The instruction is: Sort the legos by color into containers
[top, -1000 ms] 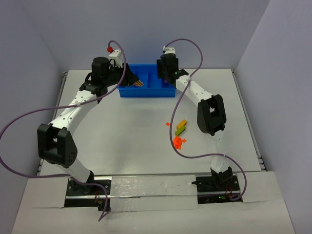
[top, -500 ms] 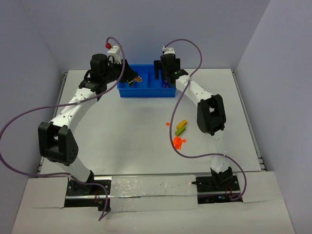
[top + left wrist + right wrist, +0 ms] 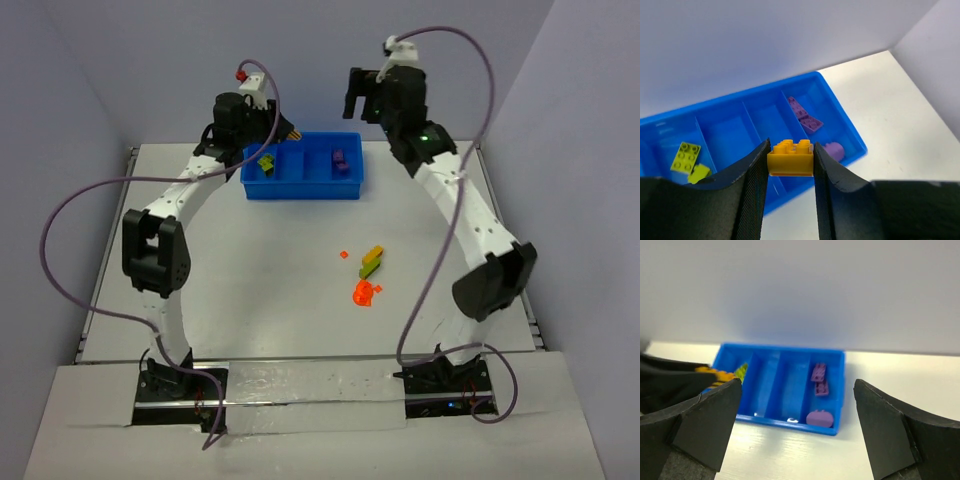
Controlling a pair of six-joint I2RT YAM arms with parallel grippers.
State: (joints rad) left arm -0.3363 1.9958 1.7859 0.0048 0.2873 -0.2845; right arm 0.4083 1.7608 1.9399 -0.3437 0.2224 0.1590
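Note:
My left gripper (image 3: 790, 150) is shut on a yellow-orange lego (image 3: 790, 158), held above the near side of the blue bin (image 3: 740, 97). From above, that gripper (image 3: 287, 131) hangs over the containers (image 3: 300, 190) at their left end. Olive-green legos (image 3: 685, 156) lie in the leftmost compartment and purple legos (image 3: 805, 117) in the rightmost. My right gripper (image 3: 364, 96) is raised behind the bin's right end, open and empty (image 3: 797, 384). Purple bricks (image 3: 819, 372) show between its fingers.
On the white table, right of centre, lie a yellow-orange and green stack (image 3: 371, 261), a translucent orange-red cluster (image 3: 364, 292) and a tiny orange-red piece (image 3: 344, 254). Grey walls close in the back and sides. Purple cables loop from both arms.
My right gripper opened over the bin's right compartment and rose up and back. The left gripper shifted at about the same height, still holding the yellow-orange lego.

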